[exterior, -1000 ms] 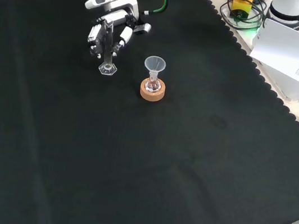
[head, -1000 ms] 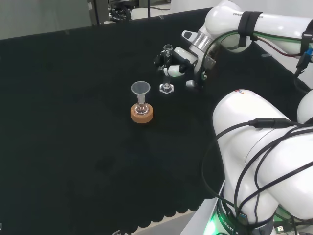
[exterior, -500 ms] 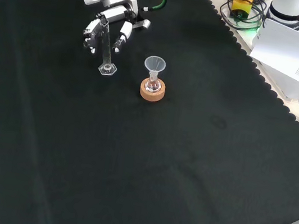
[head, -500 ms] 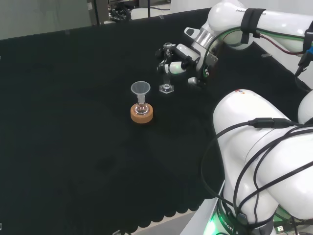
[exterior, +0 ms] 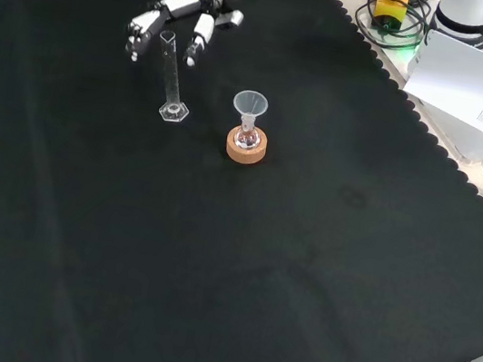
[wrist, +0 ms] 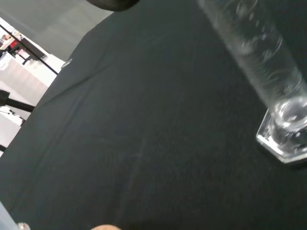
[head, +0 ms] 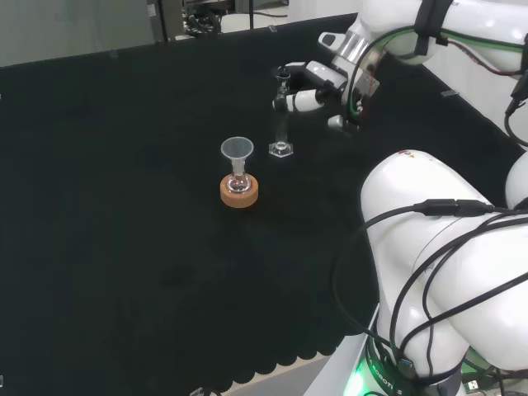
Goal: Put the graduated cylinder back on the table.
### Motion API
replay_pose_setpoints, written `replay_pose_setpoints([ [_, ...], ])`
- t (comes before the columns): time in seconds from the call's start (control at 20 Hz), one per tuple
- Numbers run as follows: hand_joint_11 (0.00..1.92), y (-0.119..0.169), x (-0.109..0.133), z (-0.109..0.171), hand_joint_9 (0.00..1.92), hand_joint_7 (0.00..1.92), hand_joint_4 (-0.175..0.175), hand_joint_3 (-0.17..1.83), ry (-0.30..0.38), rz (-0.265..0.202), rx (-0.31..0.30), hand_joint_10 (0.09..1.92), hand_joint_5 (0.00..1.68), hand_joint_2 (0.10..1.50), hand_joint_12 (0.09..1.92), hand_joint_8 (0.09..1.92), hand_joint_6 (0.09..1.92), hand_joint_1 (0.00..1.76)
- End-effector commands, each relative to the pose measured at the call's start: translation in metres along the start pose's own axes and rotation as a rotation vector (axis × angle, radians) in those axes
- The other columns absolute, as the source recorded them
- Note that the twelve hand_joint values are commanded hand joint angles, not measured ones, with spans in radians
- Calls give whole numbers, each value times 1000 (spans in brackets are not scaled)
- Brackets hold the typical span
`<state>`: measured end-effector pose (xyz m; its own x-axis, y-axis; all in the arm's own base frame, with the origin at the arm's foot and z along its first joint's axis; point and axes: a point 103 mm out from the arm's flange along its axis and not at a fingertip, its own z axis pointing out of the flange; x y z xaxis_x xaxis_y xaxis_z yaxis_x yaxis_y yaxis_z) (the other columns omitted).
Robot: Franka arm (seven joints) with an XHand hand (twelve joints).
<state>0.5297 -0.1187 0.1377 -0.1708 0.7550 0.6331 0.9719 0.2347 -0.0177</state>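
The clear graduated cylinder (head: pixel 281 120) stands upright on its hexagonal foot on the black cloth (head: pixel 124 247). In the front view the cylinder (exterior: pixel 171 78) is left of the funnel. The hand (head: pixel 320 85) hovers at the height of the cylinder's top, just to its right in the head view, fingers spread and straight. Seen from the front, the hand (exterior: pixel 171 16) is above and behind the cylinder's mouth, fingers either side of it and holding nothing. The wrist view has the cylinder (wrist: pixel 259 62) close by, with its foot (wrist: pixel 284 140) on the cloth.
A small flask with a clear funnel (head: pixel 238 155) sits on a cork ring (head: pixel 239 191) left of and nearer than the cylinder; in the front view the cork ring (exterior: pixel 246 146) is to the cylinder's right. A white box (exterior: pixel 464 83) and cables lie past the cloth's scalloped edge.
The hand has opened, let go of the cylinder and risen away from it. The cylinder has stayed upright on the cloth.
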Motion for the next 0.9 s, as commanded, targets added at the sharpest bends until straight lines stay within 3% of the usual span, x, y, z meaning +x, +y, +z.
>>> replay_pose_setpoints([
  [0.05,2,-26,24,-47,518,15,-69,-175,-84,34,-49,87,239,929,1412,667,87,787],
  [0.2,0,-42,42,-70,512,10,-68,-175,-117,37,-98,87,239,928,1407,667,87,785],
  [0.45,0,-71,70,-95,515,14,-70,-175,-154,47,-130,87,250,929,1396,671,87,785],
  [0.9,0,-124,114,-113,530,32,-70,-175,-204,68,-162,87,256,932,1399,679,87,779],
])
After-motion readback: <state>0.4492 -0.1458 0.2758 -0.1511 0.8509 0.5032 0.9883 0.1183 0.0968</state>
